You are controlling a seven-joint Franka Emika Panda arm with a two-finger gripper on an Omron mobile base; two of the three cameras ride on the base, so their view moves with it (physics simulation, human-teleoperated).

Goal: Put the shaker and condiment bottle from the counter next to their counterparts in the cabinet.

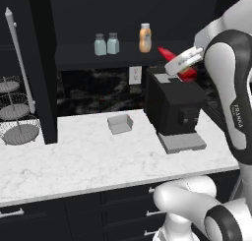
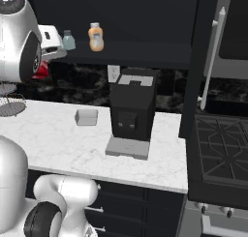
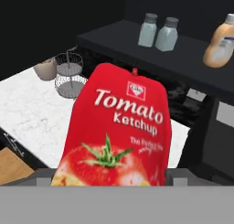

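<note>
Red flattish ketchup condiment bottle [image 3: 116, 131] sits nearest in hand view, base cut off at 6 o'clock. White two-finger gripper [image 1: 183, 63] clamped on it; fingertips hidden behind bottle. Beyond, on black cabinet shelf [image 1: 78, 53]: two pale teal-grey shakers [image 3: 157, 32] w/ grey caps at 12, orange white-capped bottle [image 3: 220, 42] at 2, partly cut off.

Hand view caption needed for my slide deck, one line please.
Red ketchup bottle held up close, pointing toward the dark shelf holding two shakers and an orange bottle.
</note>
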